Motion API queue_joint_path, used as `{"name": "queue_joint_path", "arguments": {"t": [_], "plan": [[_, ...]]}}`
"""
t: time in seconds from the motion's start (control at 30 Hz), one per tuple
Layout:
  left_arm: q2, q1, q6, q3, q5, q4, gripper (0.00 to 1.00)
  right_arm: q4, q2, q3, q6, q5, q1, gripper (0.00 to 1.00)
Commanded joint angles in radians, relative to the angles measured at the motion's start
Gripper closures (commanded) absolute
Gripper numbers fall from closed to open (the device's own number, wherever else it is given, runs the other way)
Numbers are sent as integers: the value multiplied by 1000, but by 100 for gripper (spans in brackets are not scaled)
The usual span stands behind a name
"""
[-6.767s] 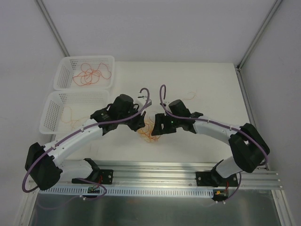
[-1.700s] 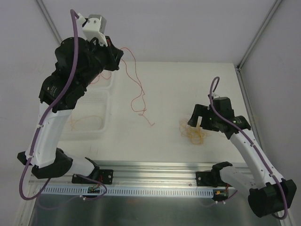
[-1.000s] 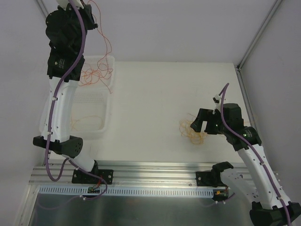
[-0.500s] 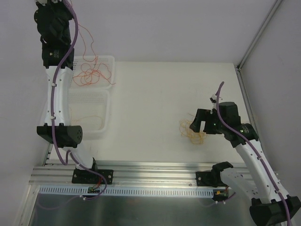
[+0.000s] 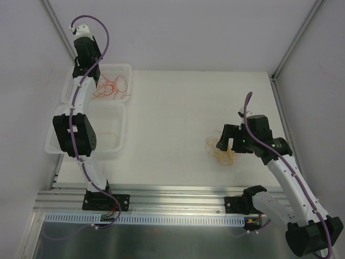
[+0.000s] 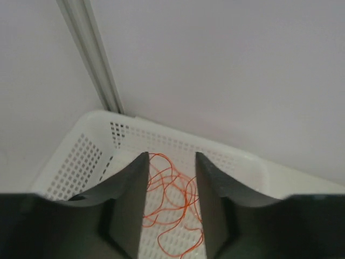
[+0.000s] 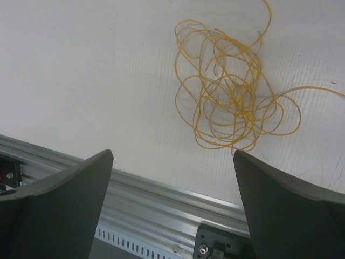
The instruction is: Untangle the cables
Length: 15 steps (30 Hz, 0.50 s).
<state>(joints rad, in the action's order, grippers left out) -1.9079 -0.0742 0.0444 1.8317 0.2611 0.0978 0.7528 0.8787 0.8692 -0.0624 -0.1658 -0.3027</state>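
A tangle of orange-red cable (image 5: 110,85) lies in the far white basket (image 5: 125,68) at the back left. My left gripper (image 5: 89,62) hangs over that basket's far left corner. In the left wrist view its dark fingers (image 6: 128,208) stand apart and the left gripper (image 6: 170,157) is open, with the red cable (image 6: 173,195) resting loose on the basket floor below the gap. A yellow cable tangle (image 5: 222,151) sits on the table at the right. My right gripper (image 5: 228,139) hovers just beside it, and the right gripper (image 7: 172,155) is wide open and empty, the yellow tangle (image 7: 233,102) ahead of it.
A second white basket (image 5: 54,144) stands nearer, holding a thin yellow cable (image 5: 103,137). An aluminium rail (image 5: 178,195) runs along the table's near edge. The back wall and a corner post (image 6: 91,54) rise just behind the far basket.
My left arm has risen and moved from over the middle of the table to above the far basket. Its jaws have opened and the red cable now lies in the basket. The right arm rose a little and moved from the middle of the table out to the right.
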Motion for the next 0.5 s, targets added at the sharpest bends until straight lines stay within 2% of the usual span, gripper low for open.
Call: {"name": "queue_joint_path", "arguments": {"t": [0.0,0.03,0.07,0.13,0.23,0.33,0.47], "plan": [[-9,-16,49,-8,47,-16,53,-4,0,11,7,-8,-6,0],[-16,-24,60,-6,46,-64,38,-3,0,11,9,-6,-6,0],[-14,-25,74,-3,41,-82,30,-1,2,14,10,-3,-4,0],[-3,-26,80,-8,-5,-116,18,6,6,14,7,5,-4,0],[42,-27,113,-43,-109,-167,8,10,12,17,6,18,-4,0],[111,-22,143,-90,-203,-208,5,20,29,24,-5,46,-4,0],[240,-1,190,-243,-308,-236,3,20,43,27,-34,78,-6,0]]}}
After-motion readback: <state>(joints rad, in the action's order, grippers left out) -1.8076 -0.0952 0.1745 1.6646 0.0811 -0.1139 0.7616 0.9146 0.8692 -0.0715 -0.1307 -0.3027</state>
